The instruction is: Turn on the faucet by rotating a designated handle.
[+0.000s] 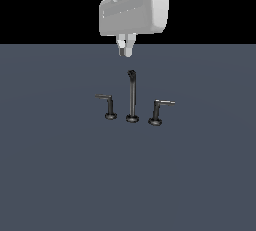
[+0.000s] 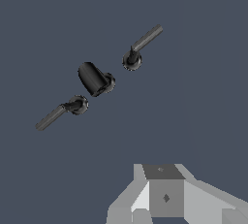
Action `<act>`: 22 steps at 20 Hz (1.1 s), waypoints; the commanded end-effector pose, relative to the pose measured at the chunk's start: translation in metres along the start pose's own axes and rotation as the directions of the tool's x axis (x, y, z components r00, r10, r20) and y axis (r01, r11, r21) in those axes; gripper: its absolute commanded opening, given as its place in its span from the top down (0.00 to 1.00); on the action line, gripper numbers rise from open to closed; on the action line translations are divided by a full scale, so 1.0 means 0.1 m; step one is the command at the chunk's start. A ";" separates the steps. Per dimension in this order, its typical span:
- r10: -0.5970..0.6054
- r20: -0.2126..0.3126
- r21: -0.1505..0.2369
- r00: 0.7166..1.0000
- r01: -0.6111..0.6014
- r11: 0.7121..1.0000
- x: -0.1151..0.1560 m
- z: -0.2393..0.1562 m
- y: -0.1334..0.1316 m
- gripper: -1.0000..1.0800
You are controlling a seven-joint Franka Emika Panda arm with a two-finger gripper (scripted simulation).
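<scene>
The faucet's tall thin spout [image 1: 132,95] stands on the flat grey floor between two short L-shaped handles. The handle [image 1: 160,110] with the slanted stem and bright lever is at the exterior view's right of the spout. The duller upright handle [image 1: 107,106] is at its left. My gripper [image 1: 125,48] hangs above and behind the spout, apart from everything, fingers together and empty. In the wrist view the spout [image 2: 94,78] is seen from above, with the slanted-stem handle [image 2: 143,43] on one side and the other handle [image 2: 60,111] opposite. My gripper [image 2: 164,189] shows at the frame's edge.
A flat dark grey floor [image 1: 60,175] spreads around the faucet. Nothing else stands on it.
</scene>
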State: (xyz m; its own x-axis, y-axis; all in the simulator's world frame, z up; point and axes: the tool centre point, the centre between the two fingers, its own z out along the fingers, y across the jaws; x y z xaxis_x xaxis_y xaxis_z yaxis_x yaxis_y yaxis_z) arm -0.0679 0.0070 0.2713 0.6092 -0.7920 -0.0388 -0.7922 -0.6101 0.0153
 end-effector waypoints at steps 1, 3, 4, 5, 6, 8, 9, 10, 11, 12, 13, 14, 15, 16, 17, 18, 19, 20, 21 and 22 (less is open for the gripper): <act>0.070 -0.003 0.003 0.998 -0.070 0.998 0.15 0.15 -0.07 1.00; 0.126 -0.004 0.006 0.992 -0.126 0.992 0.28 0.26 -0.11 1.00; 0.154 -0.005 0.007 0.988 -0.154 0.988 0.35 0.32 -0.13 1.00; 0.183 -0.006 0.008 0.983 -0.183 0.983 0.42 0.38 -0.14 1.00; 0.211 -0.007 0.009 0.977 -0.211 0.977 0.49 0.44 -0.16 1.00; 0.269 -0.009 0.011 0.963 -0.269 0.963 0.63 0.56 -0.19 1.00; 0.299 -0.010 0.013 0.954 -0.298 0.954 0.70 0.62 -0.19 1.00; 0.328 -0.011 0.014 0.945 -0.328 0.945 0.78 0.69 -0.20 1.00; 0.358 -0.012 0.015 0.934 -0.358 0.934 0.86 0.75 -0.21 1.00; 0.389 -0.013 0.017 0.921 -0.388 0.921 0.94 0.82 -0.21 1.00; 0.419 -0.014 0.018 0.908 -0.419 0.908 1.02 0.88 -0.21 1.00; 0.449 -0.014 0.020 0.893 -0.449 0.893 1.10 0.95 -0.21 1.00; 0.479 -0.015 0.021 0.878 -0.478 0.878 1.19 1.01 -0.20 1.00; 0.506 -0.016 0.023 0.862 -0.506 0.862 1.27 1.08 -0.19 1.00; 0.533 -0.017 0.024 0.846 -0.532 0.846 1.34 1.14 -0.18 1.00; 0.558 -0.017 0.026 0.830 -0.557 0.830 1.42 1.19 -0.17 1.00; 0.581 -0.017 0.027 0.814 -0.580 0.814 1.49 1.25 -0.16 1.00; 0.603 -0.018 0.028 0.798 -0.602 0.798 1.55 1.30 -0.14 1.00; 0.623 -0.018 0.030 0.782 -0.622 0.782 1.61 1.35 -0.13 1.00; 0.642 -0.018 0.031 0.767 -0.641 0.767 1.67 1.39 -0.11 1.00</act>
State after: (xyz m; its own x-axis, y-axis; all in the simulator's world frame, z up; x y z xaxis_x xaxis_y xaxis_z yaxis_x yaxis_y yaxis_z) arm 0.0338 -0.1067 0.1331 -0.0003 -1.0000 -0.0044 -1.0000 0.0003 0.0080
